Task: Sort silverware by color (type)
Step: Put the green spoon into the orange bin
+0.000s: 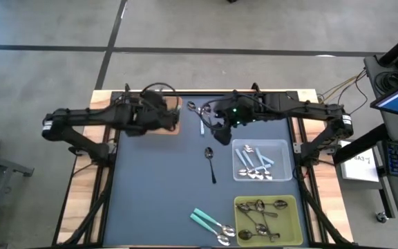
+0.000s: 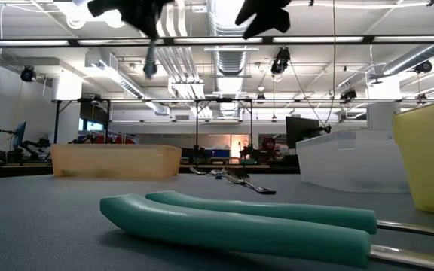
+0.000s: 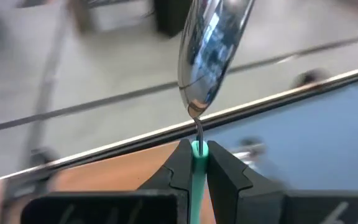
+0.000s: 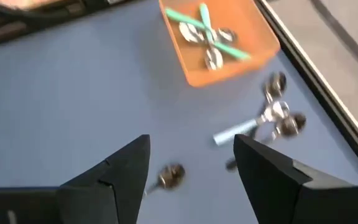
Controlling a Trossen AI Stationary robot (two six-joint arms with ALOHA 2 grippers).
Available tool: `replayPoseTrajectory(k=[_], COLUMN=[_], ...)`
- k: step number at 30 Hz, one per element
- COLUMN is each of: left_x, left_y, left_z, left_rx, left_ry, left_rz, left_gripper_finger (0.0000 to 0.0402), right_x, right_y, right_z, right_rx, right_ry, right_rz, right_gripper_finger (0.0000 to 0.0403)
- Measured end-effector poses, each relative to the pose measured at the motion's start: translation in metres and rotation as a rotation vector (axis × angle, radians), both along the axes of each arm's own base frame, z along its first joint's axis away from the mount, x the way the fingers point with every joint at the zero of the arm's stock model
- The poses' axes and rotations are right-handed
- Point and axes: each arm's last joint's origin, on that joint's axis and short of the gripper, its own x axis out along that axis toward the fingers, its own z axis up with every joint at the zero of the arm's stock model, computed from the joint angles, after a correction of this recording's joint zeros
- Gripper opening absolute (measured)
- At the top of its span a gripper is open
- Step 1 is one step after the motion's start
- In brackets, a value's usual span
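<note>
My left gripper (image 3: 197, 163) is shut on a teal-handled spoon (image 3: 207, 56) and hangs high over the orange tray (image 1: 166, 130) at the far left. That tray (image 4: 229, 53) holds teal spoons (image 4: 204, 28). My right gripper (image 4: 191, 168) is open in the air over the far middle of the mat, holding nothing. Below it lie loose spoons (image 4: 278, 115), one with a light blue handle (image 4: 232, 134). A dark spoon (image 1: 210, 162) lies mid-mat. Two teal spoons (image 1: 209, 225) lie at the near edge, large in the low view (image 2: 239, 222). My left gripper pinches the spoon's teal handle (image 3: 196, 152) between its two fingers, close to where the handle meets the metal neck. The handle runs along the fingers, and the shiny bowl sticks out beyond the fingertips. The spoon (image 2: 151, 56) is lifted well clear of the table.
A clear tray (image 1: 282, 145) at the right holds light blue spoons (image 1: 254, 166). A yellow-green tray (image 1: 292, 232) at the near right holds dark metal spoons (image 1: 261, 214). The dark mat (image 1: 157, 187) is bare at its left. Wooden table edges flank the mat.
</note>
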Motion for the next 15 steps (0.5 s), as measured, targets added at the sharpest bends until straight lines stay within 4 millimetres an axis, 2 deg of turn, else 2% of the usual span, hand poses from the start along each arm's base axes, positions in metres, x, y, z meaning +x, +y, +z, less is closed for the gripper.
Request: replayPoseTrajectory(k=[4,7,10,15], left_x=[-0.010,-0.011,-0.012,-0.016], left_y=[0.033,0.053,0.067,0.077], left_z=[-0.019,-0.035,-0.057,-0.093], left_rx=[-0.050,-0.091,-0.148,-0.230], left_ry=[0.209,0.358,0.526,0.710], left_rz=[0.114,0.111,0.059,-0.002], left_gripper_finger=[0.0011,0.0016,0.0019,0.0019], right_x=[-0.005,-0.007,-0.008,-0.008], right_y=[-0.001,-0.002,-0.003,-0.003], right_z=[-0.005,-0.009,-0.010,-0.010], right_rx=[-0.025,-0.055,-0.072,-0.076], right_ry=[0.081,0.125,0.143,0.142], right_rz=[-0.044,-0.078,-0.093,-0.097], right_gripper_finger=[0.0222,0.0218,0.0213,0.0207])
